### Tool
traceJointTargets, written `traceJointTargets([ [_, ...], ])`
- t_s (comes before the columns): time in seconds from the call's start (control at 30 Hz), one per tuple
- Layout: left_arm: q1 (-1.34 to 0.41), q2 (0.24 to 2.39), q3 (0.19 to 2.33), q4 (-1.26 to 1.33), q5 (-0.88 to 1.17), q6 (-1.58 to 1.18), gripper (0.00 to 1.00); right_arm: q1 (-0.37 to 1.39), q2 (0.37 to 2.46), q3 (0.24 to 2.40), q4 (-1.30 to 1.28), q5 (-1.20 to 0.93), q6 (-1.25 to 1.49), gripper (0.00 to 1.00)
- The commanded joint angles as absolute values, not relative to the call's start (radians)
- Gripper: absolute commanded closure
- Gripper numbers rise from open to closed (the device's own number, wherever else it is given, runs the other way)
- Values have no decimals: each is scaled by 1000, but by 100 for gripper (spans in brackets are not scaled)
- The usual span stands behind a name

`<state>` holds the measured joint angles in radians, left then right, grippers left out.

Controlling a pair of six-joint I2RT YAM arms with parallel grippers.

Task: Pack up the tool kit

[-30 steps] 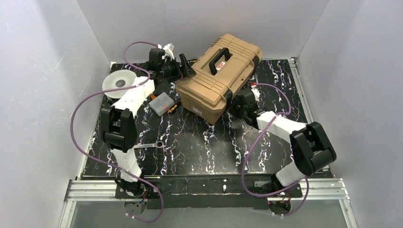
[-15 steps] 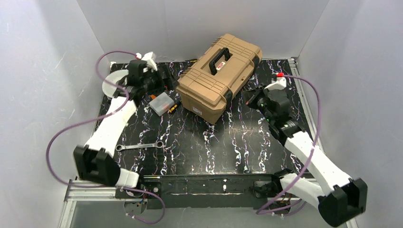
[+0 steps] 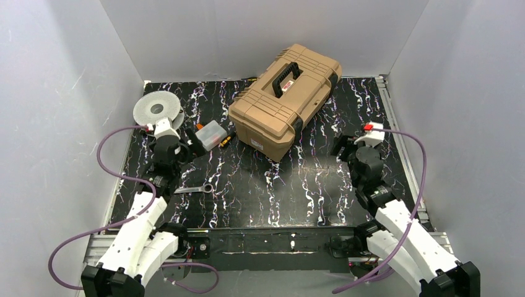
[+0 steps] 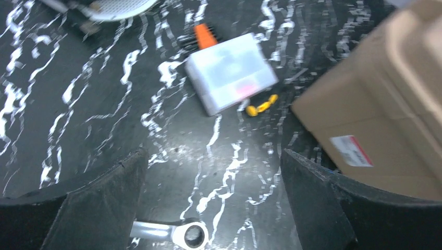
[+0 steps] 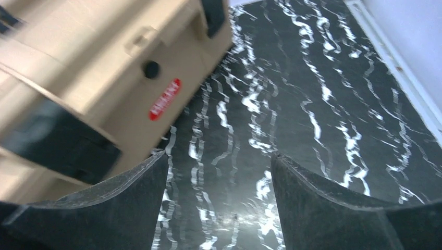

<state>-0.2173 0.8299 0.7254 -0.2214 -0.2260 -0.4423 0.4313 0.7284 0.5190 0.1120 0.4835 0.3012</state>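
- Table (image 3: 278, 192), black with white marbling: is lying under both grippers and carrying everything listed.
- Toolbox (image 3: 285, 99), tan hard plastic with a black handle: is sitting closed, lid down, ahead and to the right of the left gripper and ahead and to the left of the right gripper, touching neither.
- Left gripper (image 4: 212, 156): is hovering over the table with its jaws spread wide and nothing between them.
- Right gripper (image 5: 219, 155): is hovering with its jaws parted and only bare table between them.
- Grey round spool (image 3: 156, 109): is lying flat ahead and to the left of the left gripper.
- Small clear plastic box (image 4: 231, 73): is lying straight ahead of the left gripper, apart from its fingers.
- Wrench (image 4: 172, 233): is lying below the left gripper, its ring end between the two fingers.
- Orange-black screwdriver (image 3: 225, 141): is lying between the clear box and the toolbox, beyond the left gripper.
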Motion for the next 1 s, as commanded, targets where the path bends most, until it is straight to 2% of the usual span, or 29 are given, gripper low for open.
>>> traceJointTargets([
  [0.0, -215, 756, 606, -125, -438, -537, 2, 414, 671, 397, 355, 601, 177, 20],
  [0.2, -215, 764, 494, -73, -519, -594, 2, 292, 715, 350, 411, 508, 182, 18],
  [0.3, -216, 760, 387, 134, -442, -502, 2, 223, 770, 344, 439, 445, 219, 17],
  [0.5, -215, 903, 319, 331, -486, -379, 2, 76, 871, 268, 615, 381, 245, 15],
  [0.67, -213, 996, 276, 617, -409, -286, 2, 52, 972, 190, 861, 319, 161, 14],
  [0.83, -212, 1013, 294, 606, -409, -134, 2, 38, 1009, 258, 702, 210, 97, 13],
  [0.97, -212, 1105, 196, 860, -417, -41, 2, 37, 1071, 205, 828, 193, 97, 12],
])
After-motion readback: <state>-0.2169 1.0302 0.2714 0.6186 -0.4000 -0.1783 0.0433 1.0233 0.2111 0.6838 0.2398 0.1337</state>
